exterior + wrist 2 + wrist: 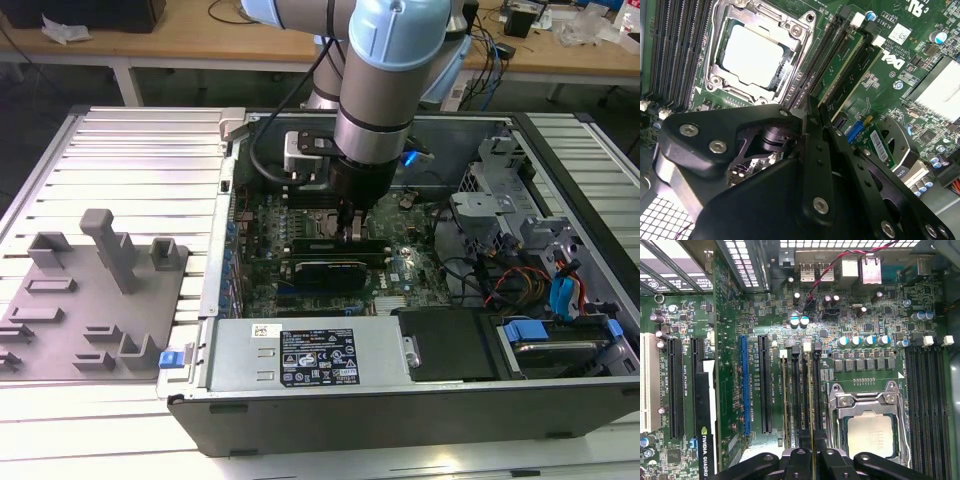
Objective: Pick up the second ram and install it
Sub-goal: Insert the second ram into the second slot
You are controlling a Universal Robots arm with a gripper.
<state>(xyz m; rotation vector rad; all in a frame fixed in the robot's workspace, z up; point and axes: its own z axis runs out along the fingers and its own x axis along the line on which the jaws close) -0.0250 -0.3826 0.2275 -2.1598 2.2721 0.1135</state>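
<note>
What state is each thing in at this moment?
hand: shut on the second ram.
second ram: standing on edge in a slot beside the processor socket; full seating unclear.
processor socket: processor in, uncovered.
computer case: side open.

The processor socket lies between two banks of memory slots on the motherboard.
</note>
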